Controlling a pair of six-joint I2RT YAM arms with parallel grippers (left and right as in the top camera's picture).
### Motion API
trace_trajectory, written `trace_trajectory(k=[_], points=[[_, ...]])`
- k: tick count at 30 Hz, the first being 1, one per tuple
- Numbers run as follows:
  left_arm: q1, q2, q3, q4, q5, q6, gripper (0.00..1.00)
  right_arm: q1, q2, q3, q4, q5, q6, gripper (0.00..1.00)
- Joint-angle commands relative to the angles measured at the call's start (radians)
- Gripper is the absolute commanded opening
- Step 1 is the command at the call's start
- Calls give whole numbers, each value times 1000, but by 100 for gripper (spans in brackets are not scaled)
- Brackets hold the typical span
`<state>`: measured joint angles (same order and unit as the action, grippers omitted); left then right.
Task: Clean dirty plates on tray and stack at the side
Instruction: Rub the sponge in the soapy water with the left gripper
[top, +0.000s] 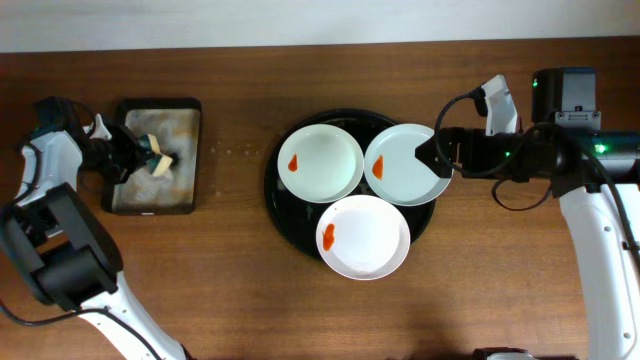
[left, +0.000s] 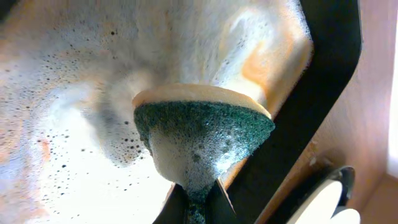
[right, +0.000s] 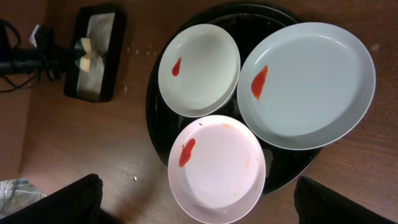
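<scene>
Three plates lie on the round black tray (top: 276, 196), each with an orange-red smear: a pale mint one (top: 320, 163) at the left, a white one (top: 405, 168) at the right, a white one (top: 364, 236) at the front, overhanging the rim. All three show in the right wrist view (right: 199, 70) (right: 308, 84) (right: 217, 168). My left gripper (top: 143, 158) is shut on a foamy green-and-yellow sponge (left: 205, 127) over the sponge tray. My right gripper (top: 438, 157) is open and empty above the right plate's edge, its fingers (right: 198, 186) spread wide.
The rectangular dark sponge tray (top: 185, 110) at the left holds soapy foam (left: 62, 137); its black rim (left: 326, 93) shows in the left wrist view. Small droplets lie on the wooden table between the two trays (top: 235, 152).
</scene>
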<state>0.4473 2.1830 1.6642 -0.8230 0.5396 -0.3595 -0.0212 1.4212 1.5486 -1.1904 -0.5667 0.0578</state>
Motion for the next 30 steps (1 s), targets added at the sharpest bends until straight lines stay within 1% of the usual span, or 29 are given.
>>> trace_trajectory(k=[1, 7, 10, 14, 18, 22, 24, 27, 30], points=[[-23, -16, -51, 33, -79, 20, 0, -5, -11, 23, -2, -10, 8, 99], [-19, 33, -156, 123, -122, 21, 0, -5, -11, 23, -3, -10, 8, 99], [-19, 33, -162, 135, -114, 21, 0, -5, -11, 23, -3, -10, 8, 99], [-17, 15, -89, 92, -44, 44, 0, -5, -11, 23, -3, -10, 8, 99], [-31, -42, 28, -10, -64, 131, 0, -5, -11, 23, -2, -10, 8, 99], [-93, -105, 97, -76, -232, 203, 0, -5, -11, 23, -2, -10, 8, 99], [-130, -117, 97, -88, -370, 237, 0, -5, -11, 23, -2, -10, 8, 99], [-188, -105, 71, -76, -595, 338, 0, -5, -11, 23, -2, -10, 8, 99], [-220, -70, 21, -29, -664, 410, 0, -5, -11, 23, -2, -10, 8, 99]])
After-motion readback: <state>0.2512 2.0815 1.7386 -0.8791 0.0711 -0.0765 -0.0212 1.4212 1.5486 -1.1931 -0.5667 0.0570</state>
